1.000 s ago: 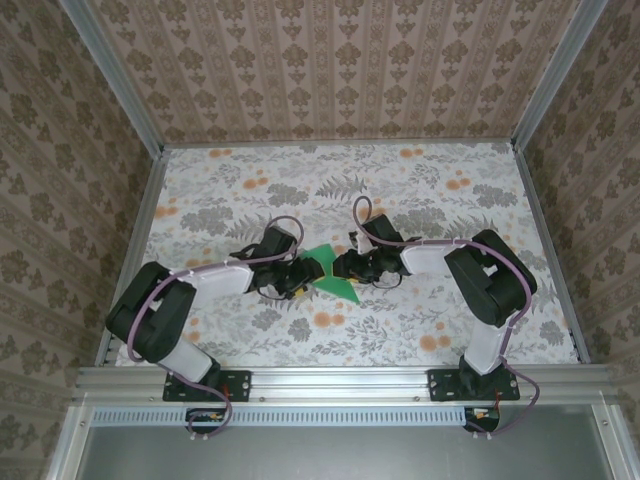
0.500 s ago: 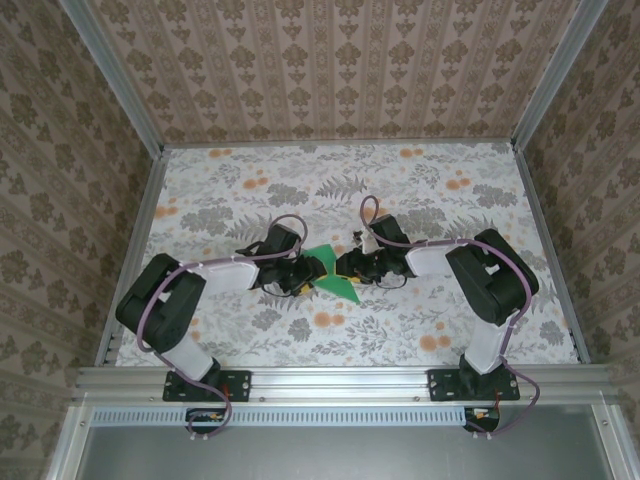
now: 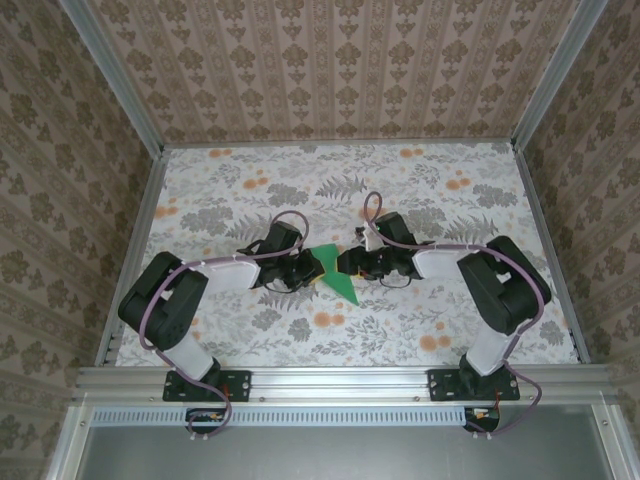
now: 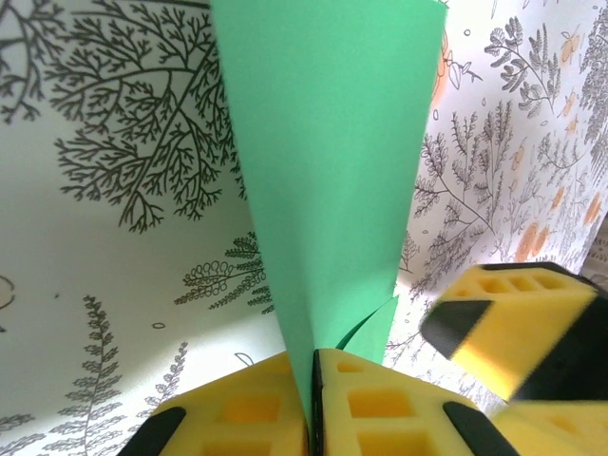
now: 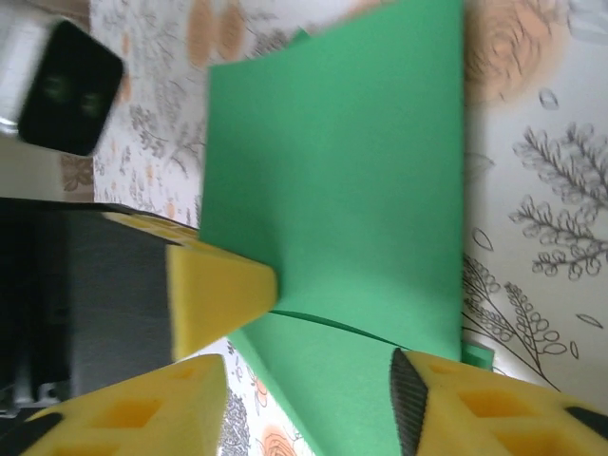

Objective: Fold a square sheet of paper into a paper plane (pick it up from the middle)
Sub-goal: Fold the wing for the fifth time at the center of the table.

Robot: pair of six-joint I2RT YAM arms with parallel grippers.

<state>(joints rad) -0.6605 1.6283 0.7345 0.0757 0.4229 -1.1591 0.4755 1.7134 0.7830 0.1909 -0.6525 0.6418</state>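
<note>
Jaws: left gripper [image 4: 313, 404] clamped on near edge of square sheet of paper [image 4: 328, 171]; right gripper [image 5: 313, 418] spread, fingers either side of sheet's far edge, not pinching. Sheet runs across gap between grippers to a point at front right.

Left gripper [image 4: 312, 408] jaws closed on green sheet [image 4: 328, 171]; right gripper [image 5: 304, 408] jaws widened.

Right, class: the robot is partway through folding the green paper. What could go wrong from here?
1. The left tool pinches the green paper at a fold, while the right tool stands open around it, so the layers may slip out of line.
2. The two tools sit very close together; they might bump and crumple the paper.
</note>
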